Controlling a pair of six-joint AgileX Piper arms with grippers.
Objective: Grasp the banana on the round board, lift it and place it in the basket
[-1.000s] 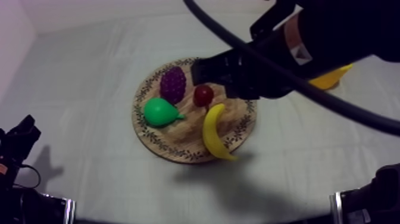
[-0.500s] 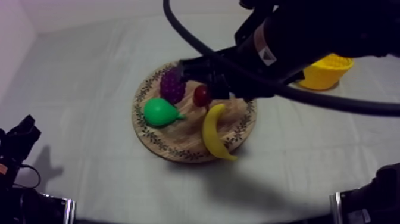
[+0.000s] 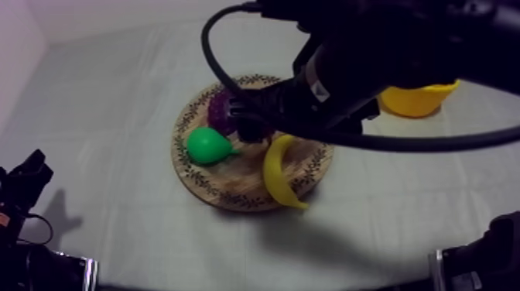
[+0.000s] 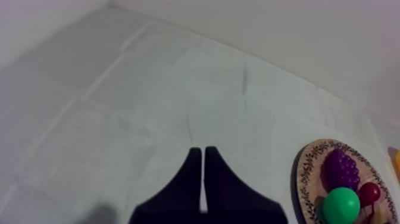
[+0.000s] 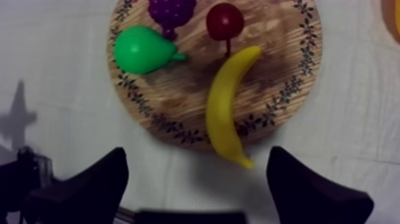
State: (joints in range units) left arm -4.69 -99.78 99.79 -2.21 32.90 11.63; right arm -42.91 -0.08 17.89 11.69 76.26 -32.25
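The long yellow toy banana (image 3: 277, 174) lies on the round wooden board with a patterned rim (image 3: 232, 182).

It rests on the right side of the board, and its near tip pokes out over the rim. A green toy pear (image 3: 206, 145) lies on the left side. A purple bunch of grapes (image 4: 340, 170) sits at the far side. A small red fruit (image 5: 225, 21) sits just past the banana's far end. My right gripper (image 5: 199, 184) hangs above the board with its two black fingers wide apart and nothing between them. My left gripper (image 4: 202, 156) sits low at the near left of the grey-white cloth (image 3: 108, 93), its fingers pressed together. The yellow basket (image 3: 414, 99) stands at the far right, well apart from the board.
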